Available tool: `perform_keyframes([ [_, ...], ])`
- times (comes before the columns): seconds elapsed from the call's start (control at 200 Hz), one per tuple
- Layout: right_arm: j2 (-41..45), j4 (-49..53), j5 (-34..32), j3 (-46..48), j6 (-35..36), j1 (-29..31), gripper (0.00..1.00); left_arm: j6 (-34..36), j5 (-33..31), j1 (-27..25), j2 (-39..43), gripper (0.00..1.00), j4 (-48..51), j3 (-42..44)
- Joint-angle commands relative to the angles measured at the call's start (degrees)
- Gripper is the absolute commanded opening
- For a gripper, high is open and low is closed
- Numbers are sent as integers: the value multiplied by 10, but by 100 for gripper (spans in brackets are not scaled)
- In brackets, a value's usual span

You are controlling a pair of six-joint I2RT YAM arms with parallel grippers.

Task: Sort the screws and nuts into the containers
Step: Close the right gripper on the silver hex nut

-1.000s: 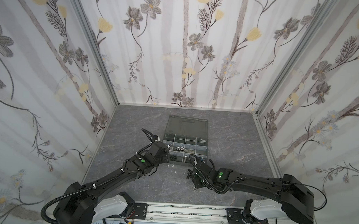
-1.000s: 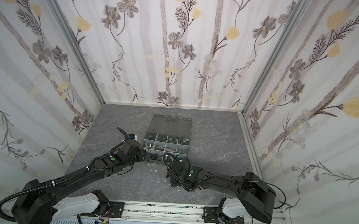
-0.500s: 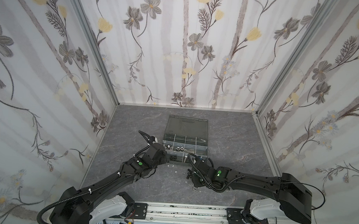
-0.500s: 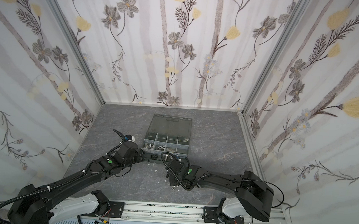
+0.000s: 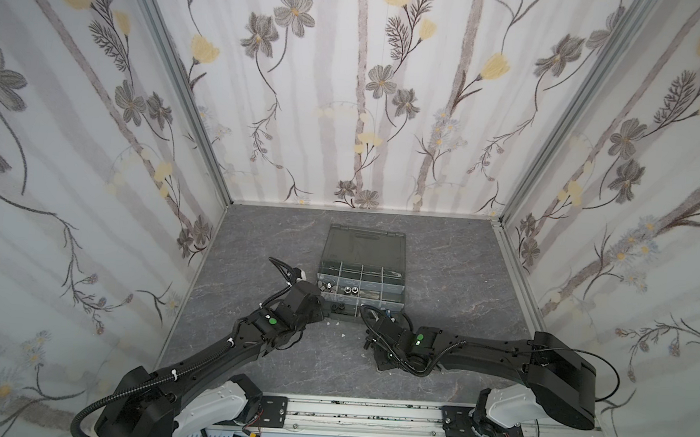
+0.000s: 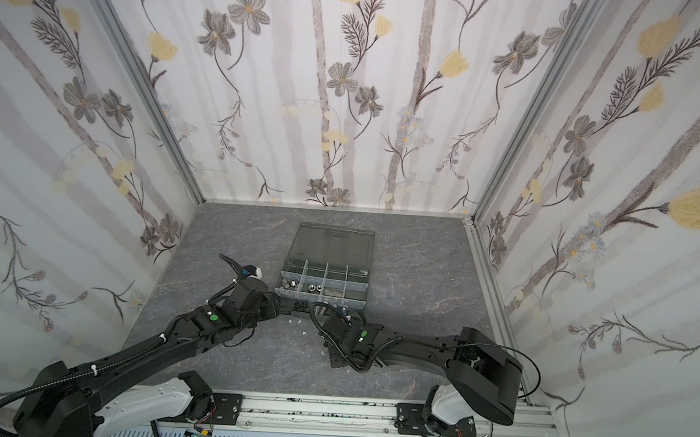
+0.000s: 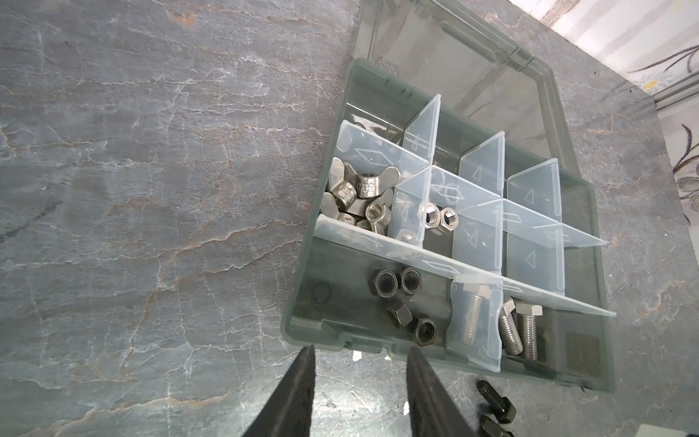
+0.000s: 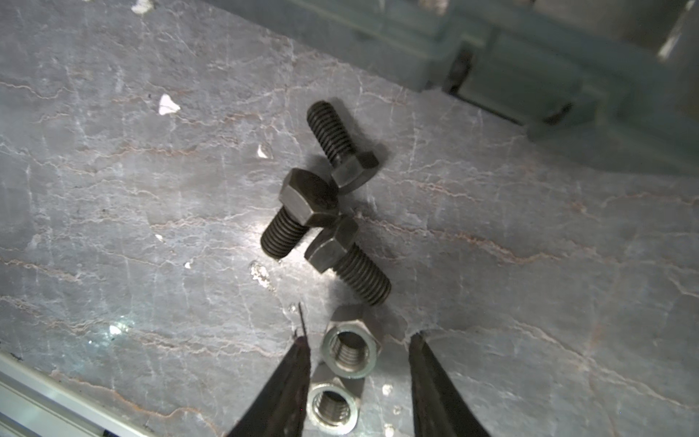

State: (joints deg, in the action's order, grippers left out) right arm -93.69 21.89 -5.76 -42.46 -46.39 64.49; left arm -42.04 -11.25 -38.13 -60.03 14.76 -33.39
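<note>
Fingers (image 7: 299,389) spread on both: left gripper (image 7: 361,348) before the case (image 7: 302,314) front wall, right gripper (image 8: 358,335) straddling a silver nut (image 8: 350,353).

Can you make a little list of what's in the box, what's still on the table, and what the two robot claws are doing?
Box: grey organiser case, lid open
Inside, in separate compartments: wing nuts, silver hex nuts, black nuts, silver bolts
On table: three black bolts, two shiny nuts
Left gripper: open, empty, by the case's front edge
Right gripper: open, jaws either side of one shiny nut
</note>
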Motion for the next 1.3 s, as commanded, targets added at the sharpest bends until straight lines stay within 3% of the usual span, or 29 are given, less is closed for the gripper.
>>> perform_keyframes([
  [0.0, -13, -8, 5, -3, -11, 1, 43, -2, -12, 1, 3, 42, -11, 1],
  [0.67, -55, 19, -8, -44, -10, 15, 37, -1, -4, 1, 8, 43, -11, 8],
  [1.294, -73, 38, -32, -74, -3, 23, 24, -11, -5, 1, 42, 43, -11, 36],
])
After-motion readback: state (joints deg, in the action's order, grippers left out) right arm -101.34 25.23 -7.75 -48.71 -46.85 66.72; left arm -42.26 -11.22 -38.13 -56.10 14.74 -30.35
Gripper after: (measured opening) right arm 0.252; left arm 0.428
